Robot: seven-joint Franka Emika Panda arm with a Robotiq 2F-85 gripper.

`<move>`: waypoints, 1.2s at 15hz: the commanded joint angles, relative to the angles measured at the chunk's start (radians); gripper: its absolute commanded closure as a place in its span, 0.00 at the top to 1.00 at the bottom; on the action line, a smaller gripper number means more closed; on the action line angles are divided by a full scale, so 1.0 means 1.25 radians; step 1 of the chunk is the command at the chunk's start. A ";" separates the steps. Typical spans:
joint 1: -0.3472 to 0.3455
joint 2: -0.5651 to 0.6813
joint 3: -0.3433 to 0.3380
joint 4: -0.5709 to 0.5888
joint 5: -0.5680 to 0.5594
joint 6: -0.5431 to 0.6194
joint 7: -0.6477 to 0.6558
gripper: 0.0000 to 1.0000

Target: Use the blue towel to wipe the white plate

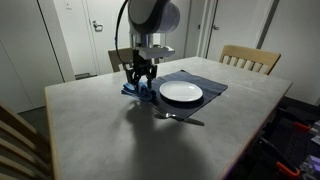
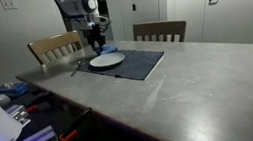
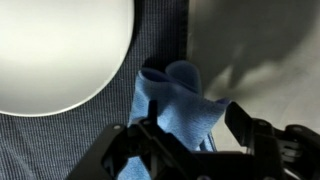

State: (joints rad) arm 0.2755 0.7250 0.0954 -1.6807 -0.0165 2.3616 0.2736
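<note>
Hovering low over a crumpled blue cloth towel with the black two-finger gripper, jaws spread wide to either side of the folds and apparently not pinching yet (hard to be sure from the wrist view alone). Lying bunched at the edge of a dark woven placemat, that towel, just beside the round white ceramic plate and not on it.

Risking a shallow pinch on closing: could catch only the top fold and shed the cloth mid-wipe. Might equally snag the placemat underneath and drag mat and plate together across the grey table. Could also shove the plate sideways by pressing near its rim, or nudge the small metal utensil lying at the mat's near edge.
</note>
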 commanded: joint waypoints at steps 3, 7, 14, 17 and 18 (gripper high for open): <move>0.033 0.010 -0.039 0.008 -0.034 -0.002 0.033 0.39; 0.039 0.005 -0.043 0.004 -0.043 -0.001 0.040 0.11; 0.069 -0.117 -0.066 -0.034 -0.114 -0.176 0.073 0.02; 0.062 -0.195 -0.058 -0.052 -0.149 -0.286 0.083 0.02; 0.055 -0.221 -0.052 -0.059 -0.151 -0.319 0.082 0.02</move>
State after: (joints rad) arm 0.3493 0.5594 0.0290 -1.6890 -0.1815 2.0595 0.3697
